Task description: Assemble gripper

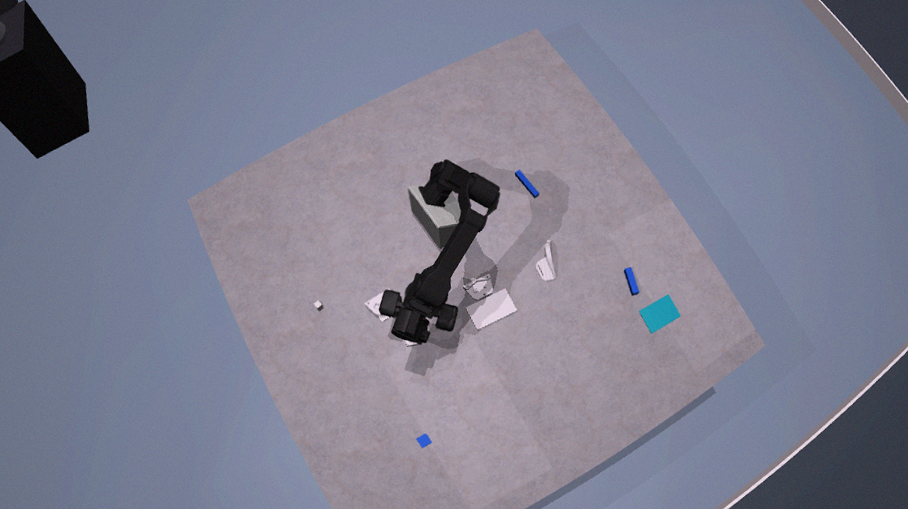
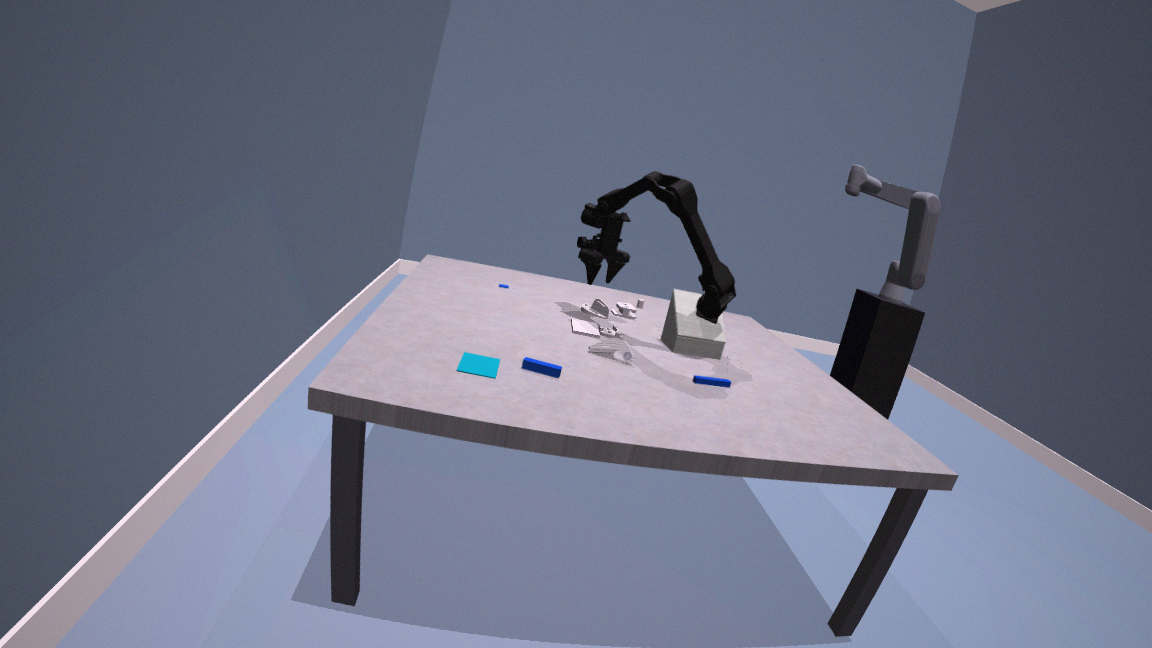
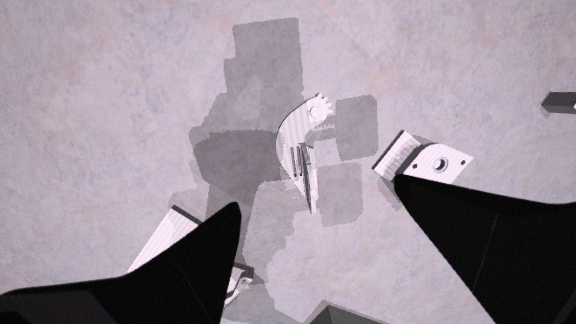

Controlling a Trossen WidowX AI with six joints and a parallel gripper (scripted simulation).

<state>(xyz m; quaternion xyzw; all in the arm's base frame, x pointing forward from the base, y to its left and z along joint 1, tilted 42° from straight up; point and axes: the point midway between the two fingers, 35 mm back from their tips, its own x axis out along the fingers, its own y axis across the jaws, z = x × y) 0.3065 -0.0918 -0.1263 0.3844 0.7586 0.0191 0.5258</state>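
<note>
My gripper (image 2: 599,281) (image 3: 316,195) is open and empty, pointing down above one white jaw (image 2: 597,307) (image 3: 296,135). In the wrist view this jaw lies between the fingertips, gear teeth at its upper end; the top view mostly hides it under the arm. A white plate-like part (image 1: 373,308) (image 2: 625,307) (image 3: 425,161) lies beside it, partly behind the right finger. The other jaw (image 1: 545,265) (image 2: 613,351) lies farther off. Another white part (image 1: 479,286) (image 2: 609,329) lies by a flat pad. I cannot tell which part is the base and which the housing plate.
The flat white pad (image 1: 492,309) (image 2: 585,327) (image 3: 159,239) is partly behind the left finger in the wrist view. The arm's grey pedestal (image 1: 427,216) (image 2: 692,334) stands nearby. A small pale block (image 1: 317,305) (image 2: 640,303), blue bars (image 1: 526,183) (image 1: 631,281), a cyan square (image 1: 660,314) and a blue square (image 1: 424,439) lie around.
</note>
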